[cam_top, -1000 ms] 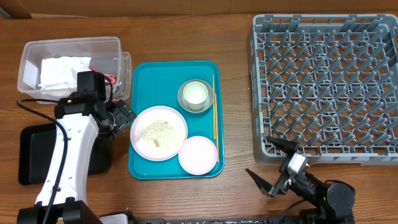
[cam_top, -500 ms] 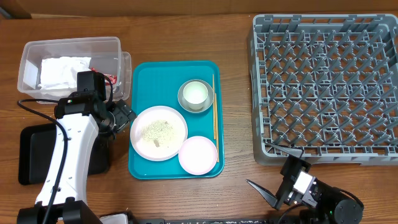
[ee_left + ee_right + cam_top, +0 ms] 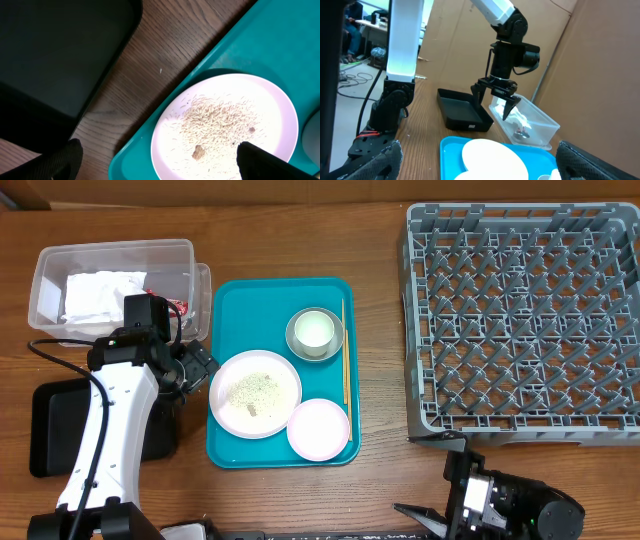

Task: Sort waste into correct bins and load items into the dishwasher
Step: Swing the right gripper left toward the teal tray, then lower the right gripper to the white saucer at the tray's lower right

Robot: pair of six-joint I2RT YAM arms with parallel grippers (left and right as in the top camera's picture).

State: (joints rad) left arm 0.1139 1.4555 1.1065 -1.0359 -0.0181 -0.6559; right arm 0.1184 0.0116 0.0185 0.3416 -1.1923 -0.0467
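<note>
The large square grey plastic dish rack (image 3: 412, 330), at 2 o'clock on the table, holds nothing: loading is not begun. The teal serving tray (image 3: 228, 305) carries the large pink-white round plate (image 3: 287, 385) with pale rice-like crumbs (image 3: 252, 388) unscraped, the small plate (image 3: 319, 429) at its 5 o'clock, the round bowl (image 3: 293, 338) with white cup (image 3: 314, 330) at 1 o'clock, and thin wooden chopsticks (image 3: 346, 355). The clear rectangular plastic tub (image 3: 110, 248), at 10 o'clock, contains the crumpled white napkin (image 3: 98, 292) and small red wrapper (image 3: 178, 305). The flat black tray (image 3: 55, 435) is bare. The left gripper (image 3: 200, 366) and right gripper (image 3: 430, 475) are spread wide, holding nothing.
</note>
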